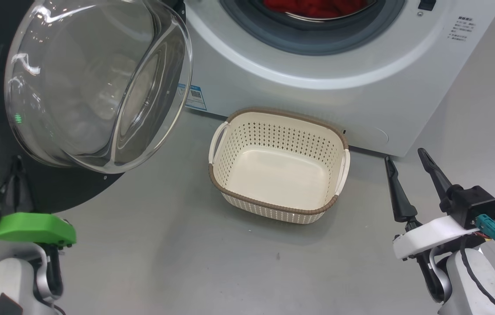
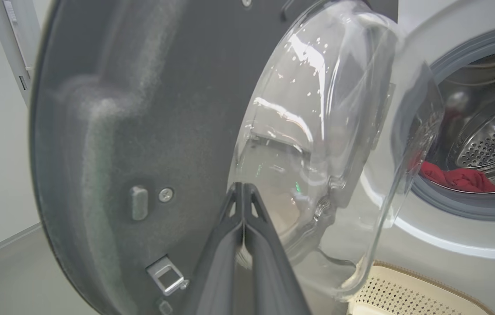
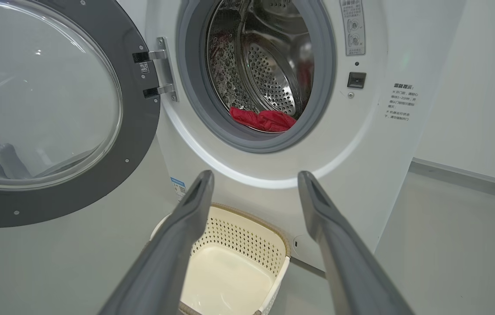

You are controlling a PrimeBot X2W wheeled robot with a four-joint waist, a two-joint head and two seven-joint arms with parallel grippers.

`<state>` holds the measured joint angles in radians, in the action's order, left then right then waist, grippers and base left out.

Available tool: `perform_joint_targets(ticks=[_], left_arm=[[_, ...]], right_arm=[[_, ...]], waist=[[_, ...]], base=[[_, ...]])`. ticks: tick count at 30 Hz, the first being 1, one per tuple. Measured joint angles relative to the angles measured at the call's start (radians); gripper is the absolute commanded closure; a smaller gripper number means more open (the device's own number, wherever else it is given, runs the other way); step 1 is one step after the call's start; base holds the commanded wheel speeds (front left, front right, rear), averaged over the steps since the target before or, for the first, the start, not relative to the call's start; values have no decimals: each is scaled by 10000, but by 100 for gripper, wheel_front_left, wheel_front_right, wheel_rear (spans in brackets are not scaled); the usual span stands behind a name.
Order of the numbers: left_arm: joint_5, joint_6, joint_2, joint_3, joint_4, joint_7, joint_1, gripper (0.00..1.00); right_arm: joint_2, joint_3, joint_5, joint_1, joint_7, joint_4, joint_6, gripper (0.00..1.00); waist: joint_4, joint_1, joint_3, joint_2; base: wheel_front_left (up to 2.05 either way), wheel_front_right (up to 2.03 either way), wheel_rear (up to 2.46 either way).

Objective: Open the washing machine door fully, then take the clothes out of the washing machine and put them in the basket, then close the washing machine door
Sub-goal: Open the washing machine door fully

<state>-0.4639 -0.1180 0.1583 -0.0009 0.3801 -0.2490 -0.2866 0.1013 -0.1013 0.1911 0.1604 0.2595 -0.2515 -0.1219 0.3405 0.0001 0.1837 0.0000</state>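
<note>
Open washing machine door [image 1: 89,83], red clothes [image 3: 262,119] in the steel drum [image 3: 269,78], cream basket [image 1: 273,131] on the floor [image 1: 164,240] before the washing machine [image 1: 273,87], left gripper [image 2: 243,188] jaws clenched together, right gripper [image 3: 256,175] jaws released.

- The head view looked down from above at the basket [image 1: 286,113] on the floor [image 1: 164,249], with the door [image 1: 98,83] near at its left and the washer [image 1: 339,96] along its top.
- The left wrist view was very close to the door's inner side and faced along it toward the washer.
- The right wrist view stood farther back and faced the washer front.
- All three shared the door, basket and clothes [image 3: 262,119].
</note>
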Motion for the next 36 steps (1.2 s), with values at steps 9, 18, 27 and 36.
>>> perform_joint_targets(ticks=[9,18,27,36], left_arm=[[257,0,-362,-422,-888,-2,900,70],[531,4,-591,-991,-1599,-2,1578,0],[652,190,-675,-1569,-1954,17,2017,0],[802,351,-665,-1875,-2054,280,2154,0]], right_arm=[[-84,-52,4,-96,0,-44,0,0],[-151,-113,13,-251,0,-54,0,0],[-270,-217,13,-252,0,-54,-2,0],[-355,-270,15,-261,0,-75,-2,0]], waist=[[-146,0,-343,0],[-423,0,-528,0],[-980,0,-666,0],[-1791,0,-789,0]], base=[[0,0,0],[0,0,0],[0,0,0],[0,0,0]])
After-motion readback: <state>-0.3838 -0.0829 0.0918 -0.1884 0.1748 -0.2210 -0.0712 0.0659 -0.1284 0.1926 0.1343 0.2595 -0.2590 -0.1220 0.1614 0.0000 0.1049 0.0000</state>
